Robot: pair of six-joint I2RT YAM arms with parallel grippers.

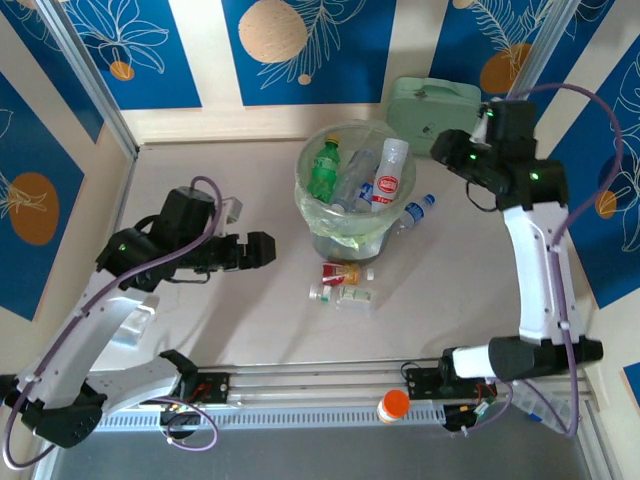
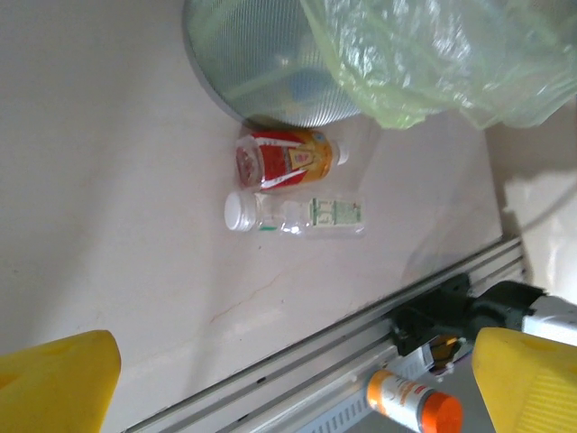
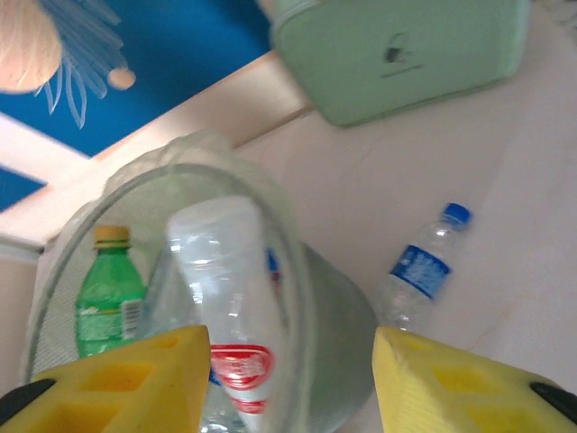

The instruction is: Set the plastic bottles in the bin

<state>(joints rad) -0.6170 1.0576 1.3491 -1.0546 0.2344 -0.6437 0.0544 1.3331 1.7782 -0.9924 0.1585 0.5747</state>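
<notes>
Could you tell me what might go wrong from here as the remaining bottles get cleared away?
1. The tall clear bottle pokes above the bin rim; further drops might knock it out.
2. The blue-capped bottle lies beside the bin; the right tool could bump the bin reaching it.
3. The red-and-yellow bottle and white-capped bottle lie side by side; the left tool may nudge one away.

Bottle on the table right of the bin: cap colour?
Blue, on the clear bottle with a blue label. Shows best in the right wrist view.
</notes>
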